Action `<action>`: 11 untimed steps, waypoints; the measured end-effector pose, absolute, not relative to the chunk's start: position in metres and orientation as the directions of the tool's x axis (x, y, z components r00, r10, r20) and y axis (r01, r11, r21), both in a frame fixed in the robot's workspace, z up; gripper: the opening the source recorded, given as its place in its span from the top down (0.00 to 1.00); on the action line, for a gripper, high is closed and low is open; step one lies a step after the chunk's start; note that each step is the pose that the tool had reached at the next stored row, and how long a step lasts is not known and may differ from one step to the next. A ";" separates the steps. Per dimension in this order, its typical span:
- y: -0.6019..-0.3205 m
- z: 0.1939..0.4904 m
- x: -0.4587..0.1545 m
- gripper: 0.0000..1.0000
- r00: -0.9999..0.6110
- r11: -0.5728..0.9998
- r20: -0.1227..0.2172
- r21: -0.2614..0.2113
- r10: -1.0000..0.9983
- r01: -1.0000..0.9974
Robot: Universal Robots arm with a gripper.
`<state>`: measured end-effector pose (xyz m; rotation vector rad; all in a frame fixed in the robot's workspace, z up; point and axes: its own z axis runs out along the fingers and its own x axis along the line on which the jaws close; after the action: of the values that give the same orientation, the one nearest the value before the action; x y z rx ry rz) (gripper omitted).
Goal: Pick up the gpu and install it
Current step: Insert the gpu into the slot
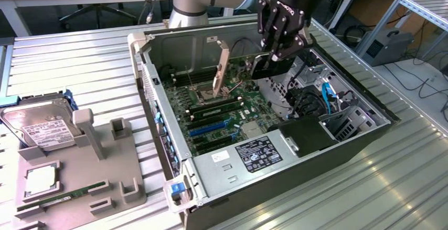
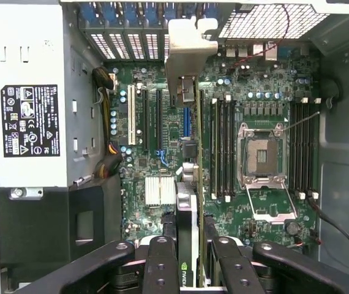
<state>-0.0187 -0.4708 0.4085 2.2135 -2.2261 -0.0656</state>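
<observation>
My gripper (image 1: 275, 56) hangs inside the open computer case (image 1: 159, 151), shut on the gpu (image 1: 269, 71). The dark card hangs edge-on above the motherboard (image 1: 210, 119), and its long beige bracket (image 1: 222, 64) points toward the case's rear wall on the exterior view's left. In the wrist view the gpu (image 2: 187, 208) runs from between the two black fingers (image 2: 161, 263) out to the bracket (image 2: 187, 52), above the expansion slots (image 2: 185, 122). My gripper (image 2: 190, 266) clamps the card's near end. The card is above the board, not seated.
The power supply (image 1: 257, 154) fills the case's near corner, with cables and a drive bay (image 1: 329, 109) on the exterior view's right. The open CPU socket (image 2: 261, 153) has RAM slots on both sides. Outside the case, a grey fixture (image 1: 91, 183) holds a hard drive (image 1: 42, 127), a CPU (image 1: 41, 180) and a RAM stick (image 1: 63, 194).
</observation>
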 end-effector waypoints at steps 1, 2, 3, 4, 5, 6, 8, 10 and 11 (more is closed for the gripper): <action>-0.471 0.408 -0.019 0.73 -0.006 0.005 -0.028 0.031 -1.000 -1.000; -0.471 0.408 -0.019 0.73 -0.006 0.005 -0.028 0.031 -1.000 -1.000; -0.471 0.407 -0.019 0.73 -0.006 0.005 -0.028 0.031 -1.000 -1.000; -0.471 0.405 -0.020 0.73 -0.006 0.005 -0.028 0.031 -1.000 -1.000; -0.471 0.401 -0.020 0.73 -0.006 0.005 -0.028 0.031 -1.000 -1.000; -0.471 0.398 -0.021 0.73 -0.006 0.005 -0.028 0.031 -1.000 -1.000; -0.471 0.397 -0.022 0.73 -0.006 0.005 -0.028 0.031 -1.000 -1.000; -0.471 0.396 -0.026 0.73 -0.006 0.005 -0.028 0.031 -1.000 -1.000; -0.471 0.396 -0.027 0.73 -0.006 0.005 -0.028 0.031 -1.000 -1.000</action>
<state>-0.0267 -0.4706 0.3962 2.2134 -2.2261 -0.0655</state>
